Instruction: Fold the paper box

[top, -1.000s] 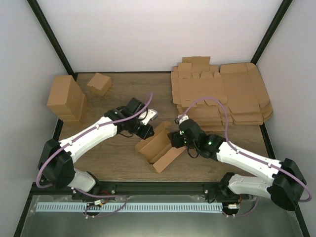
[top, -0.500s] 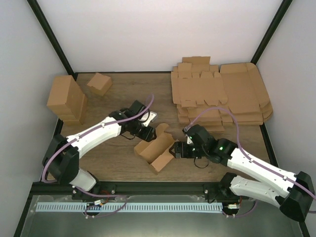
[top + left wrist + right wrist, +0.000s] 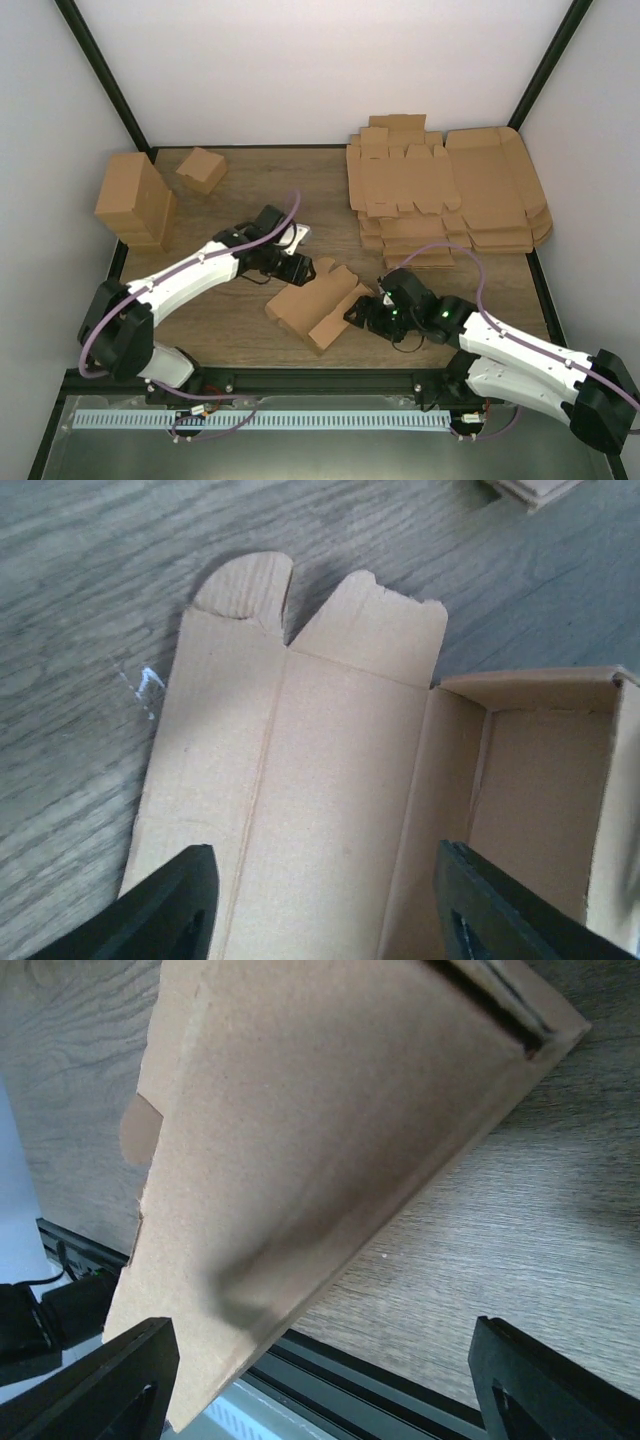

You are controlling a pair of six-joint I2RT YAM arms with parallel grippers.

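Observation:
The paper box (image 3: 315,303) is a half-formed brown carton lying on the wooden table between the two arms. My left gripper (image 3: 303,268) is open just at its far left end; in the left wrist view the box's flat lid panel (image 3: 300,800) with two end tabs lies under the fingers (image 3: 165,910), and an open compartment shows at right. My right gripper (image 3: 362,311) is open at the box's right side; in the right wrist view the outer wall (image 3: 310,1130) fills the upper frame, tilted over the table.
A stack of flat die-cut sheets (image 3: 440,195) lies at the back right. A tall cardboard block (image 3: 133,200) and a small folded box (image 3: 201,169) stand at the back left. The table's near edge rail (image 3: 380,1380) is just in front of the box.
The box's near wall has folded over, so the carton looks flatter and more closed. The right gripper moved down and toward the near edge beside it. The left gripper shifted slightly toward the box's far end.

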